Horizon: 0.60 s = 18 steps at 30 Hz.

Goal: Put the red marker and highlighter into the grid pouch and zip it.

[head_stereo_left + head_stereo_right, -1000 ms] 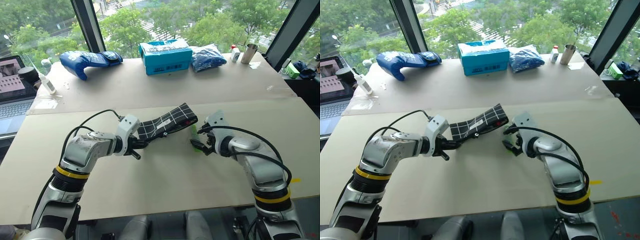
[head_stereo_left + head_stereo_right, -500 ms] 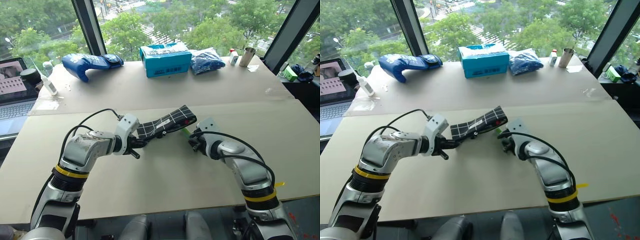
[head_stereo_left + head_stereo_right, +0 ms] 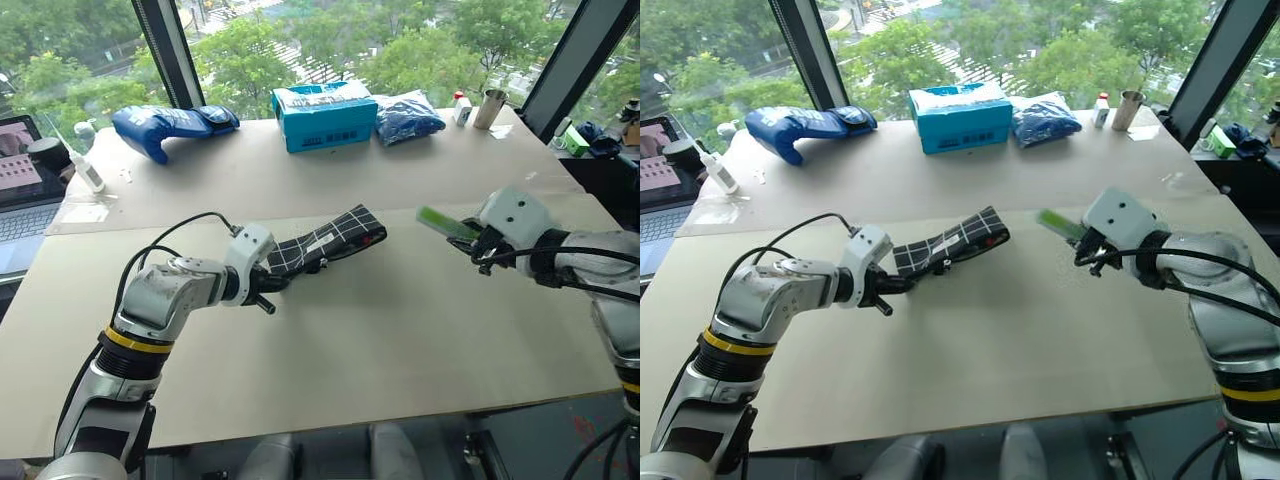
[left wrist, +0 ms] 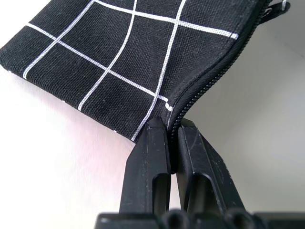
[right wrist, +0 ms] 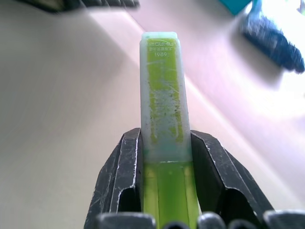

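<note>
Green chunky plastic highlighter pinched in right gripper, up off desk near right edge, long way pointing left toward black fabric grid pouch. Left gripper squeezes pouch corner at zipper, mid desk. Pouch lies left of highlighter, well apart.

Looks like an office or lab workspace high in a building. Wide pale beige worktable set against tall dark-framed windows over green treetops. Open grey laptop at the left edge. Along the far side, a teal cardboard box, crumpled blue plastic bags, a small metal cup.
</note>
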Tool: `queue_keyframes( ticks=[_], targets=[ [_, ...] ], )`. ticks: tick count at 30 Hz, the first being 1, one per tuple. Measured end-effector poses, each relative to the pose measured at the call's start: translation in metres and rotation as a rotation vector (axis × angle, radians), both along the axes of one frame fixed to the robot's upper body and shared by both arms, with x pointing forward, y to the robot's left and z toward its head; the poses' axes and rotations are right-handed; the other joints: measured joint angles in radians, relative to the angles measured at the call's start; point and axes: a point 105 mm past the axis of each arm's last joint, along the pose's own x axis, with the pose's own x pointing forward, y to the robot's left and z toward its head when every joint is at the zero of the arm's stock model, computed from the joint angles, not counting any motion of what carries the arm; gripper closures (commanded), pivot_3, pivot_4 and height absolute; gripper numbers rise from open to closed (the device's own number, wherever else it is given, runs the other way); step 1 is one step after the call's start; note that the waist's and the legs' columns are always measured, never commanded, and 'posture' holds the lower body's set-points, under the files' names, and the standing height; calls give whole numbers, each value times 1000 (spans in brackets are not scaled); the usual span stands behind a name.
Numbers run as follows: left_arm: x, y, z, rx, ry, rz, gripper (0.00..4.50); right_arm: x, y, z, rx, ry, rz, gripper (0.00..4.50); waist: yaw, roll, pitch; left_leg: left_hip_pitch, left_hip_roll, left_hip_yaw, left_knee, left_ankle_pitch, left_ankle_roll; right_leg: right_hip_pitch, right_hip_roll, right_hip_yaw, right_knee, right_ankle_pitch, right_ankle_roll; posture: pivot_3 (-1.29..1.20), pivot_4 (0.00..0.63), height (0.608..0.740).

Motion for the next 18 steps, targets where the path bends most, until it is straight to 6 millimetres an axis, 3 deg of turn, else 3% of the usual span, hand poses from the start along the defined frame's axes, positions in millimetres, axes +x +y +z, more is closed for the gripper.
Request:
queue_keyframes(
  ticks=[9, 18],
  targets=[
    [0, 5, 4, 24, -5, -12, 4500, -5, 54, -7, -37, 4, 193, 3473, 9, 0, 0, -1, 2, 3, 0, 0, 0, -2, 2, 1, -1, 1, -2, 0, 150, 740],
    [2, 5, 12, 31, -24, -16, 4500, -6, 64, -22, -100, 27, 224, 3473, 10, 0, 1, -2, 2, 3, 0, -1, 0, -3, 2, 0, -1, 1, -2, 0, 150, 740]
  ],
)
